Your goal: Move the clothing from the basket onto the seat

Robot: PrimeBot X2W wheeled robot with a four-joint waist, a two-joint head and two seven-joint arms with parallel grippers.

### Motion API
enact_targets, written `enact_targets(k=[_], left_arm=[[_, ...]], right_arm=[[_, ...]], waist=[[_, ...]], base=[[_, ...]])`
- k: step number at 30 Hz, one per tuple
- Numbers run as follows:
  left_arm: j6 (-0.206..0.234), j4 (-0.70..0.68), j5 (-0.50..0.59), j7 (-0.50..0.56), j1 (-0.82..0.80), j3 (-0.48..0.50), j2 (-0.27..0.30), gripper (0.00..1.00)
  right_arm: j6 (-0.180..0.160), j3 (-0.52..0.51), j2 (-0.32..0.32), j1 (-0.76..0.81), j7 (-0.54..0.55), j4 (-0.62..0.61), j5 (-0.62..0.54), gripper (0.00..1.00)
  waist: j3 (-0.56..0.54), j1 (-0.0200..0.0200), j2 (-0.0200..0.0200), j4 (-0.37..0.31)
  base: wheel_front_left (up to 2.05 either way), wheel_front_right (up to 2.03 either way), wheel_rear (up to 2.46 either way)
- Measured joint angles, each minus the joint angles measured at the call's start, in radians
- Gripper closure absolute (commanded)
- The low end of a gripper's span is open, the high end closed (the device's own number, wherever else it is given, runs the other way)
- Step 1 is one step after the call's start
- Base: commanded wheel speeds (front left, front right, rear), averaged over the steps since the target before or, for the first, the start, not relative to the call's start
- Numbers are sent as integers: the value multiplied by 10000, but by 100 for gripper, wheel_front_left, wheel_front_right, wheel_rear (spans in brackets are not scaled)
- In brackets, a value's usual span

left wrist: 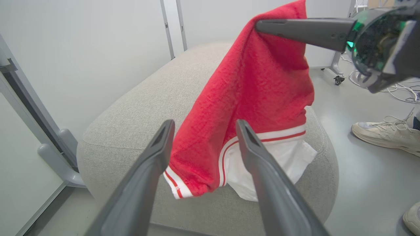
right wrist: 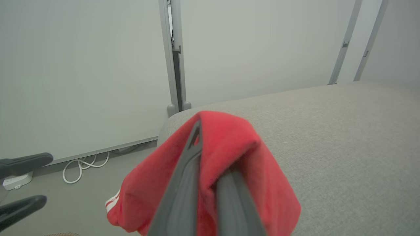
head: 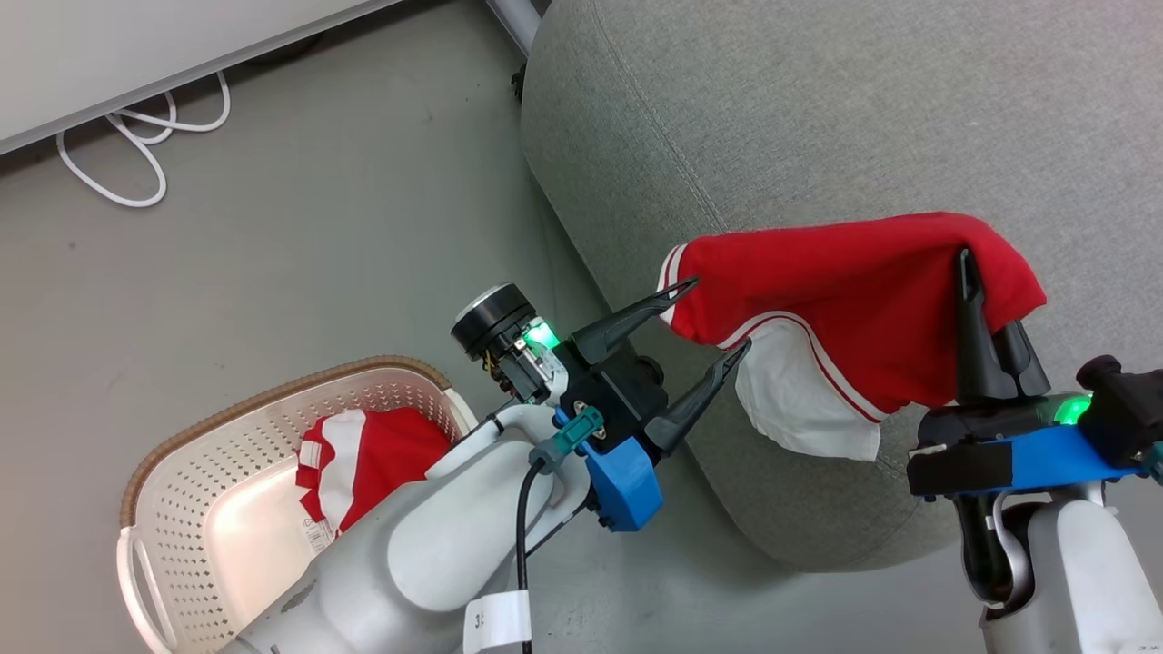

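A red garment point(head: 845, 300) with white stripe trim hangs over the front edge of the grey seat point(head: 818, 118), lifted at its right end. My right gripper point(head: 968, 272) is shut on that raised end; in the right wrist view the cloth point(right wrist: 229, 137) drapes over my right gripper point(right wrist: 210, 157). My left gripper point(head: 720, 315) is open, its fingertips flanking the garment's left hem. In the left wrist view the garment point(left wrist: 262, 82) hangs just beyond my left gripper point(left wrist: 205, 124). A second red and white garment point(head: 382, 454) lies in the cream basket point(head: 273, 400) at lower left, partly hidden by my left arm.
A white cable point(head: 136, 136) loops on the floor by a white panel at upper left. A caster point(head: 518, 86) stands at the seat's far corner. A person's pale shoes point(left wrist: 387, 134) rest on the floor beside the seat. Grey floor lies between basket and seat.
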Motion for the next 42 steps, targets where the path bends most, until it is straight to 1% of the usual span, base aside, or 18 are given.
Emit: enact_targets(k=[6,9,13,15,20,24,28,33,36,38,42], left_arm=[[102,-167,-4,4,-71,0,42,0],[182,-299,42,35,-221,27,144,0],[213,-472,113,125,-438,44,345,0],[213,-596,173,211,-574,35,420,0],[215,-984,270,474,-1061,73,610,0],[213,-1315,416,675,-1503,71,780,0],[215,-1685,533,874,-1954,71,857,0],[268,-2209,711,1108,-2336,100,1064,0],[297,-2522,780,1229,-2445,102,1200,0],[305,-2661,784,1279,-2482,100,1287,0],[357,-2869,798,1360,-2529,82,1369,0]], right_arm=[[2,-199,4,-364,0,-169,-146,100],[0,-531,-4,-934,-2,-387,-221,100],[2,-878,-4,-1930,-2,-755,-639,100],[2,-1116,-132,-2451,-2,-938,-740,100],[2,-1956,-899,-3929,-2,-1310,-901,100],[2,-2846,-1687,-5123,-2,-1277,-1045,100],[2,-3789,-2646,-5839,-4,-1243,-1122,100],[4,-4748,-3636,-6211,-2,-291,-1191,100],[2,-5185,-3983,-6349,-2,497,-1166,100],[2,-5369,-4011,-6355,-2,1001,-1177,100],[2,-5288,-3877,-6306,-4,1735,-1361,100]], waist=[[150,0,0,39],[363,0,0,64],[783,0,0,77],[1032,0,0,91],[1799,0,0,213],[2485,1,-1,380],[3156,1,0,666],[3967,1,0,1041],[4396,1,-1,1208],[4631,1,0,1297],[4922,1,0,1411]], base=[[0,0,0],[0,0,0],[0,0,0],[0,0,0],[0,0,0],[0,0,0],[0,0,0],[0,0,0],[0,0,0],[0,0,0],[0,0,0]])
